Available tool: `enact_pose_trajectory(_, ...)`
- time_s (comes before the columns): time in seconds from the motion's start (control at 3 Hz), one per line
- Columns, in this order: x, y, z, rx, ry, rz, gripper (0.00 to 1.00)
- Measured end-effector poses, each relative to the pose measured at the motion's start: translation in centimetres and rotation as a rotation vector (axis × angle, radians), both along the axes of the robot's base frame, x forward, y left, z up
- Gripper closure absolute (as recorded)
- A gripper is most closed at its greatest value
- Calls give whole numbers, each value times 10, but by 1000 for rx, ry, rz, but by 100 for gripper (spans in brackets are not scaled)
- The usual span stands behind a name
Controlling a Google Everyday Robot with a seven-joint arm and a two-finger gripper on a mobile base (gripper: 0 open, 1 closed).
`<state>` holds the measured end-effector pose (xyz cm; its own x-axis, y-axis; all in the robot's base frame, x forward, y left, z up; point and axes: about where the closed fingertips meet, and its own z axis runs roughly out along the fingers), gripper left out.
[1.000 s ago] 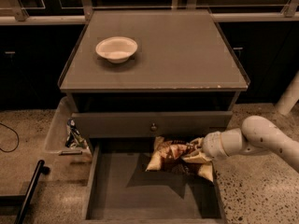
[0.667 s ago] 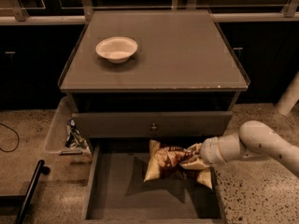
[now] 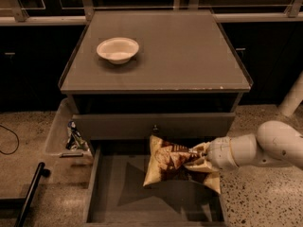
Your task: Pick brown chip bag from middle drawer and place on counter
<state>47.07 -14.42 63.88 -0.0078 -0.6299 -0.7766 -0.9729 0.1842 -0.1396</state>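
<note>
**Chip bag clamped, hanging over the drawer floor**

My gripper (image 3: 200,156) reached in from the right of the middle drawer (image 3: 118,197), over its right wall, with the fingers closed on the right-hand edge of the brown chip bag (image 3: 168,162). I judge I took the crinkled edge rather than the belly because a puffed bag gives the jaws little else to bite. The bag hung tilted over the drawer's back half, towards the right. Its dark shadow spread across the bare floor beneath, so it looked lifted, though I could not tell whether the lower corner touched.

The knobbed drawer front (image 3: 154,126) sat directly above the back of the middle drawer, just beside the bag's top, so I judged the lift had to come forward before rising. The counter (image 3: 180,56), above and behind the drawer, carried a white bowl (image 3: 118,49) on its left part, which made the right part the likelier landing. A small colourful wrapper (image 3: 75,137) lay in a plastic bin left of the drawer, outside this job.
</note>
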Motion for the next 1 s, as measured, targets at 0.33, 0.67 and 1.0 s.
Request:
enact_pose_trajectory(0.33, 10, -19, 56, -74, -70, -10, 100)
enact_pose_trajectory(0.67, 25, -40, 123, -158, -130, -24, 100)
enact_pose_trajectory(1.0, 34, -65, 188, -212, -163, -41, 100)
